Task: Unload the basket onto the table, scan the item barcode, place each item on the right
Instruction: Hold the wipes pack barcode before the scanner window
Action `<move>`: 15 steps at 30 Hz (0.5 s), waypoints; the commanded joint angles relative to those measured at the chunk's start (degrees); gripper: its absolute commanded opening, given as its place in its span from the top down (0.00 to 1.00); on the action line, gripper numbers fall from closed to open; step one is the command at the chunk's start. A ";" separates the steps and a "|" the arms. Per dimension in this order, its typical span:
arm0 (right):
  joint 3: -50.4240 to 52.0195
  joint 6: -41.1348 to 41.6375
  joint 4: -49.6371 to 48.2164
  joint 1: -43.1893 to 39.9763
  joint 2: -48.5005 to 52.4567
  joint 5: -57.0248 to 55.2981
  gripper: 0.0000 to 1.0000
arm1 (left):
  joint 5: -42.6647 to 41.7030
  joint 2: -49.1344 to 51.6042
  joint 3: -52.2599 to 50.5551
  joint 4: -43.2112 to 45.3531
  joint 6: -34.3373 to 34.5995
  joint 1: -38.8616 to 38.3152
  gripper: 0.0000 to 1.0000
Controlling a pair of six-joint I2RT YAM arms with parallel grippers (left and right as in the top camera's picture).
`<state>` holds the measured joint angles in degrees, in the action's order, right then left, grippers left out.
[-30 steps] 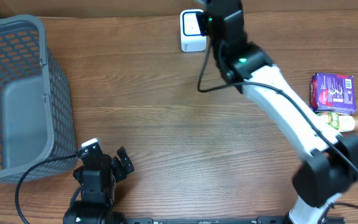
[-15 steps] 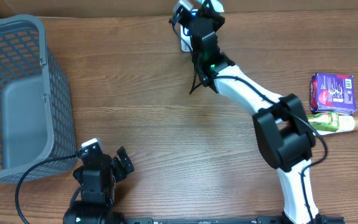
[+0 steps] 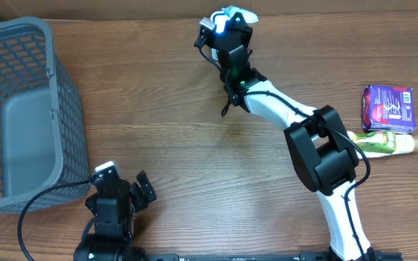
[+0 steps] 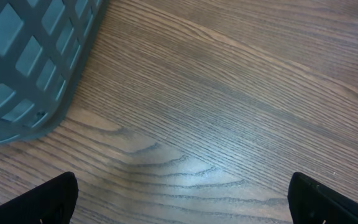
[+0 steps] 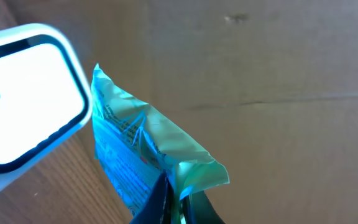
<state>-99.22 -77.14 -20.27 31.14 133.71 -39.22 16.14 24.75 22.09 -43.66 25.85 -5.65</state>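
Packet (image 5: 142,149) of blue-green foil is pinched by one corner in the closed right gripper (image 5: 166,199) at the far edge of the wooden table (image 3: 173,145), its printed face just beside the white scanner (image 5: 23,106). The left gripper (image 4: 185,205) sits low near the front edge, jaws spread wide and empty, close to a grey basket (image 3: 64,94).
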 commanded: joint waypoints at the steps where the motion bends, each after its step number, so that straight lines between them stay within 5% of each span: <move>1: -0.74 -0.52 0.37 1.01 -0.57 -0.24 0.96 | 0.76 -0.28 0.07 0.17 0.98 -0.11 0.00; 15: -0.74 2.08 2.01 3.04 -9.09 -4.50 0.96 | 0.76 -0.28 0.07 0.17 0.98 -0.11 0.00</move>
<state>-99.20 -77.78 -17.91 34.24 132.55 -41.10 16.12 24.75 22.09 -43.66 25.85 -5.65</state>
